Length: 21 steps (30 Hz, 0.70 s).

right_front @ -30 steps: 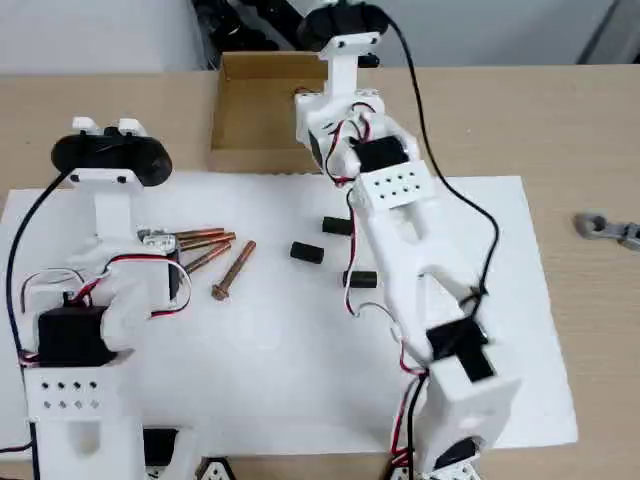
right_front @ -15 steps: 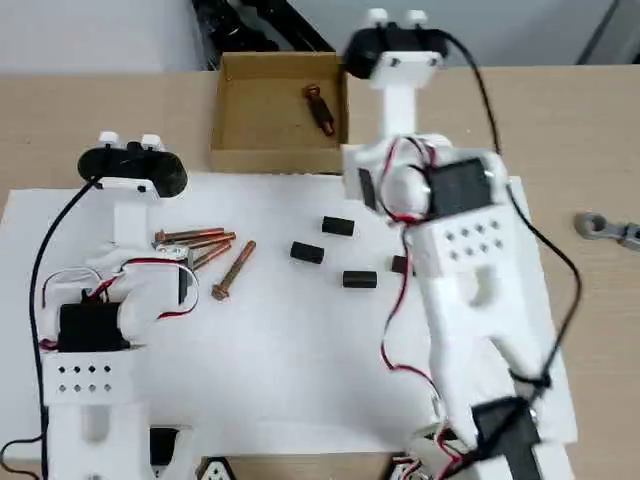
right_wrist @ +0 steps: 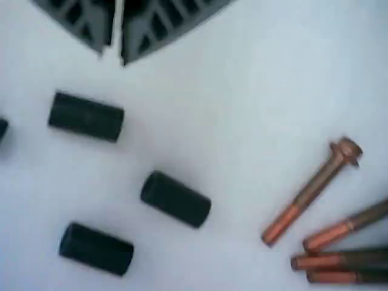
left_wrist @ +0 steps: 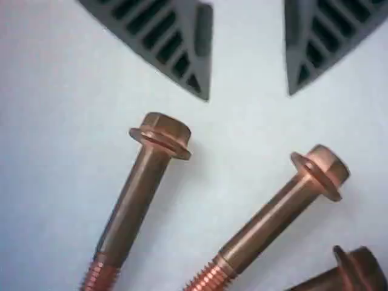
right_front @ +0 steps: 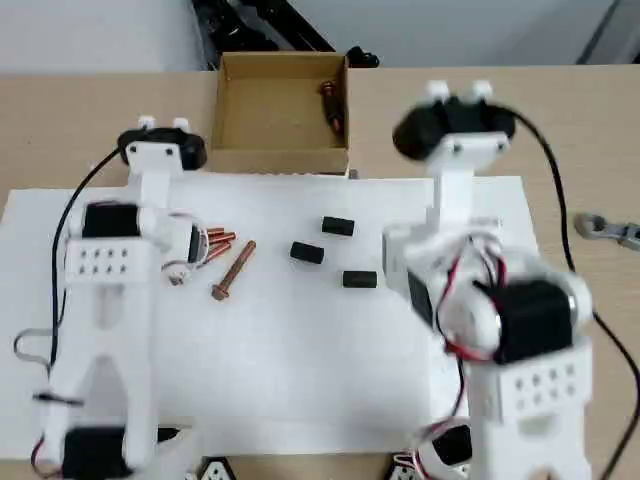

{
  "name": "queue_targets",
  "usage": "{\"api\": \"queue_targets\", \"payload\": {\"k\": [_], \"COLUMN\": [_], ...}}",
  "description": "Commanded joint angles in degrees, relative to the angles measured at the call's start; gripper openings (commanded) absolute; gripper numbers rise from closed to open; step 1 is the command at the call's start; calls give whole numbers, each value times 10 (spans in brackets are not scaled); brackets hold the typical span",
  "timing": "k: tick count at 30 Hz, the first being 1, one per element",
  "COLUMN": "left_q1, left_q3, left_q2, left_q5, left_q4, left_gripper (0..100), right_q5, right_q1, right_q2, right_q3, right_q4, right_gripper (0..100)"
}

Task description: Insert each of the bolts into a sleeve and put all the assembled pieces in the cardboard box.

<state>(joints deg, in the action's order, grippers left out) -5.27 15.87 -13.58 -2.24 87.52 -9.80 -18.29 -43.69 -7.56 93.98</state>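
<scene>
Copper-toned threaded bolts (left_wrist: pixel 142 200), black cylindrical sleeves (right_wrist: pixel 176 199)

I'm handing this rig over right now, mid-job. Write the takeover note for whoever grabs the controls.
Left claw: open, empty, over the bolts.
Right claw: shut, empty, above the sleeves.
Cardboard box: one assembled piece inside.
White sheet: four bolts and at least three sleeves, all loose and unpaired.
Done: one piece boxed.
Left: insert every remaining bolt into a sleeve, then box them.
</scene>
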Motion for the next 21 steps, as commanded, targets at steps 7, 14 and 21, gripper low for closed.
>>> {"api": "queue_targets", "payload": {"k": [7, 14, 21], "left_q1": [4, 34, 70], "left_q3": [-193, -194, -194], "left_q2": [178, 229, 234], "left_q5": [-11, -10, 33], "left_q4": [129, 116, 84], "left_gripper": [80, 80, 83], "right_q5": [67, 68, 65], "right_q1": [5, 5, 5], "right_q2": [-269, -398, -445], "right_q3": [-296, -443, -495], "right_q4": [-135, -185, -186], "right_gripper": [5, 5, 5]}}
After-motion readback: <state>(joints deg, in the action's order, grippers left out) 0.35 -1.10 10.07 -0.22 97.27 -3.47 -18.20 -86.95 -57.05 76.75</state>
